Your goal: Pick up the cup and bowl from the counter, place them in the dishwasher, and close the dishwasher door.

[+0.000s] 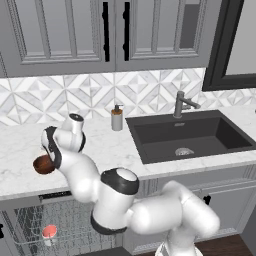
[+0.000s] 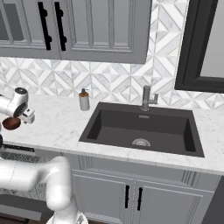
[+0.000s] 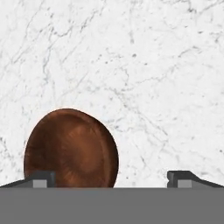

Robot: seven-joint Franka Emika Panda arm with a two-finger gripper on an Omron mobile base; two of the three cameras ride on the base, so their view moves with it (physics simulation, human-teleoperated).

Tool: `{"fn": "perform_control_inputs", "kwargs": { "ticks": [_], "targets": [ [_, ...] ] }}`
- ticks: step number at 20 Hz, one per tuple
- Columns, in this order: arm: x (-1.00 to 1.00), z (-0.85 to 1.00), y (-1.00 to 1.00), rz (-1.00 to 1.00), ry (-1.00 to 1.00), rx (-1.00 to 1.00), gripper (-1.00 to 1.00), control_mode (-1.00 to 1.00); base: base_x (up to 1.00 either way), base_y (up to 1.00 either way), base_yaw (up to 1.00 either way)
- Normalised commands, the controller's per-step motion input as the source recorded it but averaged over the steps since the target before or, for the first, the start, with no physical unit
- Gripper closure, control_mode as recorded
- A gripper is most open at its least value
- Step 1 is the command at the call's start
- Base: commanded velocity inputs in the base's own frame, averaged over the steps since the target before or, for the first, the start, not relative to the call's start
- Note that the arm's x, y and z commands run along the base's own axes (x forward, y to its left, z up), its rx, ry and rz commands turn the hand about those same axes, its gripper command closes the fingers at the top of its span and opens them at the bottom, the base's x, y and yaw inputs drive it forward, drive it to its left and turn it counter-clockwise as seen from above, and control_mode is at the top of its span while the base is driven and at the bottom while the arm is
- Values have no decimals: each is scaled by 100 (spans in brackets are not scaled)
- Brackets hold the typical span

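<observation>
At the far left of the left base view we see the dishwasher (image 1: 35, 225) standing open below the bench (image 1: 115, 145), its grey wire rack pulled out, and the cup (image 1: 49, 233) sits in that rack with its salmon-pink inside facing up. Above it, near the front edge of the white marble, the bowl (image 1: 43, 164) appears just beside the dark wrist of the arm, with the end effector (image 1: 49, 159) right at it. In the hand view we look down on the marble and find the bowl (image 3: 71, 148) at the lower left, its dark wood-like hollow turned toward us. The left fingertip (image 3: 41, 179) lies over the bowl's lower rim, while the other tip stands well apart to the right over bare marble, so the jaws are spread wide; we cannot tell from these pictures whether they grip the bowl or only hang beside it. In the right base view the bowl (image 2: 11, 124) shows at the left edge, just left of the hand and a little lower. Moving right along the bench, we meet a soap dispenser (image 1: 117, 118) standing upright by the tiled wall, then the dark sink (image 1: 165, 150) set into the slab, with a grey faucet (image 1: 181, 104) behind it.
</observation>
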Motion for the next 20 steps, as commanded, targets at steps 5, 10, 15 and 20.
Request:
{"fn": "perform_control_inputs", "kwargs": {
  "ticks": [5, 10, 15, 20],
  "targets": [
    [16, -32, 23, 0, 3, -3, -100, -100, 0, 0, 0],
    [23, -15, 30, 0, 9, -9, -100, -100, 0, 0, 0],
    [11, -28, 26, 0, 16, -8, -100, -100, 0, 0, 0],
    [0, -8, 36, 2, 14, 0, 100, -100, 0, 0, 0]
  ]
}}
